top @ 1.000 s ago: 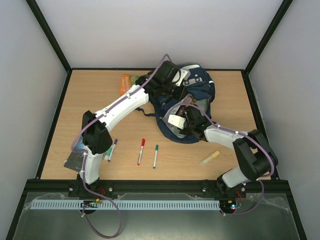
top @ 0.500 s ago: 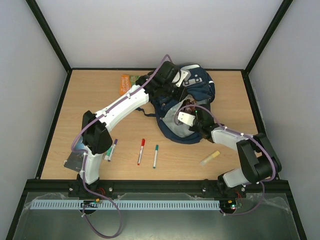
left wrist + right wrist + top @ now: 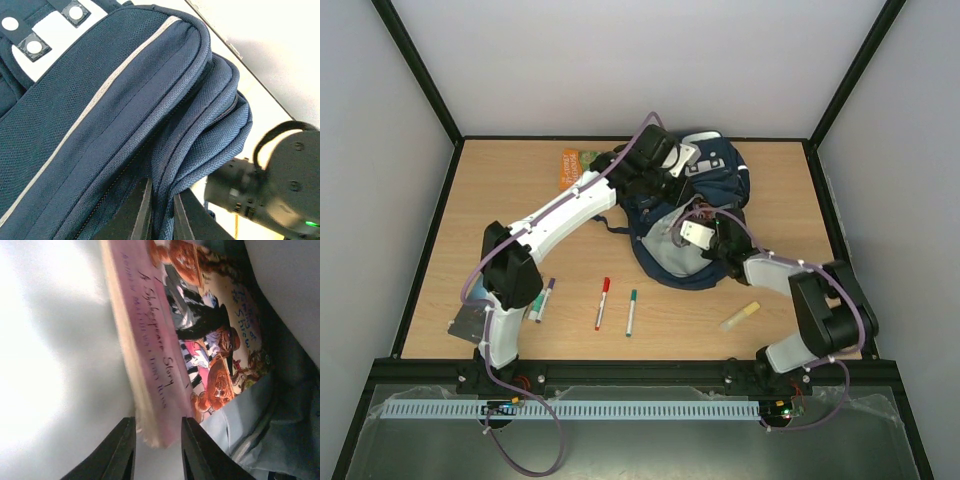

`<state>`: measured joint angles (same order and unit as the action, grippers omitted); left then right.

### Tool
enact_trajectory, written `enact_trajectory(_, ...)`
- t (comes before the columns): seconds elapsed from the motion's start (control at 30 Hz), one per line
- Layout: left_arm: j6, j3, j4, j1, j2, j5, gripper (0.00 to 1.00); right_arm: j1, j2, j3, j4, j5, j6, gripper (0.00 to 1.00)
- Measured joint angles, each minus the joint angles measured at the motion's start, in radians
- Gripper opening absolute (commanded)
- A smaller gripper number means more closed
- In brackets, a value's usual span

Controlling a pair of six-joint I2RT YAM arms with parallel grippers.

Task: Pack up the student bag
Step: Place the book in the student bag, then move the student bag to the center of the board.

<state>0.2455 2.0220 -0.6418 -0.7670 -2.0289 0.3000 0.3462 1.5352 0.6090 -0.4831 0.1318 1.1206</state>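
Observation:
The navy student bag point(image 3: 718, 175) lies at the back right of the table with its mouth facing the near side. My left gripper point(image 3: 658, 180) is shut on a fold of the bag's zip edge and holds it up. In the left wrist view its jaws point(image 3: 162, 189) pinch the blue fabric point(image 3: 100, 100). My right gripper point(image 3: 690, 220) is inside the bag's mouth. In the right wrist view it point(image 3: 157, 421) is shut on the near corner of a pink-spined picture book point(image 3: 170, 340). The book lies against the bag's pale lining point(image 3: 240, 415).
An orange booklet point(image 3: 575, 165) lies at the back left beside the bag. A purple marker point(image 3: 542, 298), a red marker point(image 3: 602, 303) and a green marker point(image 3: 631, 312) lie in the near middle. A yellow stick point(image 3: 740, 316) lies near right. A grey card point(image 3: 468, 322) lies by the left arm's base.
My right gripper has moved slightly to the right, still in the bag's mouth, with the book in it. The left gripper has kept its hold on the bag's edge.

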Motion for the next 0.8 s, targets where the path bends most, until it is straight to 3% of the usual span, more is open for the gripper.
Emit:
enact_trajectory(0.17,-0.003,-0.008,-0.001,0.000,0.001,0.025,0.20,0.000,-0.248,-0.086,0.190,-0.101,-0.012,0.36)
enact_trajectory(0.53,0.006,-0.154,0.013,0.000,0.091,0.047,0.63,0.000,-0.607,0.045,0.888,-0.400,-0.181,0.46)
enact_trajectory(0.67,0.003,-0.271,0.024,0.005,0.200,0.027,0.75,0.000,-0.677,0.068,1.014,-0.477,-0.248,0.49)
enact_trajectory(0.73,0.013,-0.352,0.042,0.008,0.269,0.009,0.98,0.000,-0.699,0.071,1.046,-0.521,-0.295,0.50)
enact_trajectory(0.8,0.019,-0.433,0.056,0.017,0.336,-0.005,0.99,0.000,-0.704,0.071,1.055,-0.557,-0.338,0.51)
